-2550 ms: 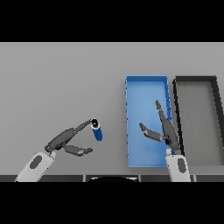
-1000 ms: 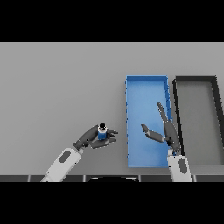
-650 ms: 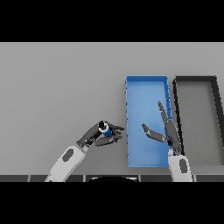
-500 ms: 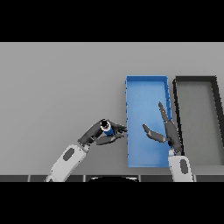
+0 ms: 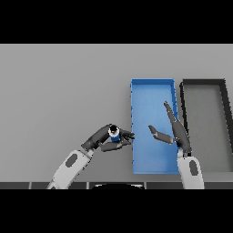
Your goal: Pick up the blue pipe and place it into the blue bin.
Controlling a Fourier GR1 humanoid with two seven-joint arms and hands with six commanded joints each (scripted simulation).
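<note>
My left hand [image 5: 101, 139] is shut on the small blue pipe [image 5: 114, 134], whose dark open end faces up. Hand and pipe sit just left of the blue bin [image 5: 152, 91], with the fingertips nearly at its left wall. The bin is a long rectangular tray on the grey table. My right hand [image 5: 175, 129] hovers open over the bin's right half, fingers straight and the thumb pointing left.
A dark grey bin [image 5: 205, 86] of the same shape stands right beside the blue bin on its right. The grey table [image 5: 63, 86] stretches away to the left and back.
The left hand has closed on the pipe and moved it a little to the right, still short of the bin's left wall. The right hand has barely moved.
</note>
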